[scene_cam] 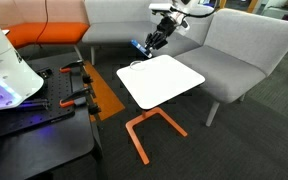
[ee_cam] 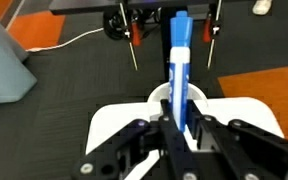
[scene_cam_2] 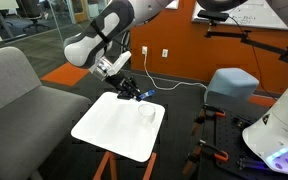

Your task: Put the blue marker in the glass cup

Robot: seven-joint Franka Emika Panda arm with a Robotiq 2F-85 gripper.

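Note:
My gripper (ee_cam: 181, 135) is shut on the blue marker (ee_cam: 179, 70), which sticks out long past the fingers in the wrist view. The marker's blue end also shows in both exterior views (scene_cam: 139, 45) (scene_cam_2: 148, 96). The gripper (scene_cam_2: 132, 88) hangs just above the far edge of the white table (scene_cam_2: 109, 128). The glass cup (scene_cam_2: 146, 113) stands upright on the table near that edge, just below and beside the marker tip. In the wrist view the cup's rim (ee_cam: 156, 97) shows directly behind the marker. In an exterior view (scene_cam: 156, 40) the cup is faint but can be made out.
A grey sofa (scene_cam: 239, 45) stands behind the table (scene_cam: 159, 78), and a grey chair (scene_cam_2: 14, 90) beside it. A light blue stool (scene_cam_2: 230, 85) is on the floor, and black equipment with orange clamps (scene_cam: 79, 85) is on a black table top. The table's orange legs (scene_cam: 149, 128) stand on dark carpet.

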